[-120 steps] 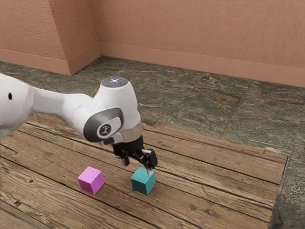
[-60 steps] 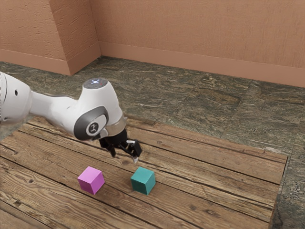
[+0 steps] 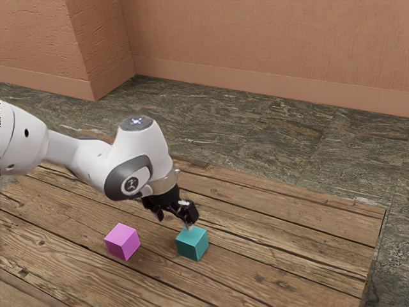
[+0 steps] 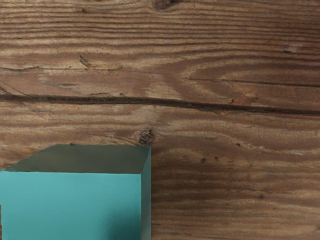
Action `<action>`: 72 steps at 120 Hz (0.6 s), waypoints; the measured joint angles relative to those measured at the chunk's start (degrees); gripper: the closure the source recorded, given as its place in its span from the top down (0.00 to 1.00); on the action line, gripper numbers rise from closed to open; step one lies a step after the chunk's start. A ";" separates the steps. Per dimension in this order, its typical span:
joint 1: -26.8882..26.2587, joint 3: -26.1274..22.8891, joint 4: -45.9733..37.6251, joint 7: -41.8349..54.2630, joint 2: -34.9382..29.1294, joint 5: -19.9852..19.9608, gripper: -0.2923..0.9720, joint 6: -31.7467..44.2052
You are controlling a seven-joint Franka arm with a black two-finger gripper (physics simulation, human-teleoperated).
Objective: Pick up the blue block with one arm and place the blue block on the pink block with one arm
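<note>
Gripper (image 3: 176, 217) poised over the blue block (image 3: 192, 243)

Blue block, more of a teal in this light, sits flat on the wooden table (image 3: 287, 256), resting on one face with its top bare. The gripper hangs just above the block's rear top edge, a little toward the exterior view's left of the block's middle. Its two black fingers are spread apart and hold nothing. The finger nearer the block has a pale tip that comes down close to the top face, though I cannot tell whether it touches. The white arm (image 3: 77, 157) reaches in from the exterior view's left, behind and above the block, with its wrist bent down toward it.

The pink block (image 3: 122, 241) stands on the same table, apart from the blue block on the exterior view's left, in about the same row of planks. Bare wood lies between the two, and nothing rests on the pink one.

From the hand's own camera, the blue block (image 4: 75, 202) shows its bright top face and a darker side face, close under the hand. Beyond the block run the table's (image 4: 225, 75) grained planks, with a dark seam (image 4: 150, 101) between two boards and a small knot (image 4: 146, 135) just off the block's corner.

Behind the table, past the block, lie a mottled stone floor (image 3: 268, 134) and a reddish wall (image 3: 268, 38).
</note>
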 joint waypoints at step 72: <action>-0.16 -2.89 2.15 0.00 2.05 -0.68 0.77 -3.57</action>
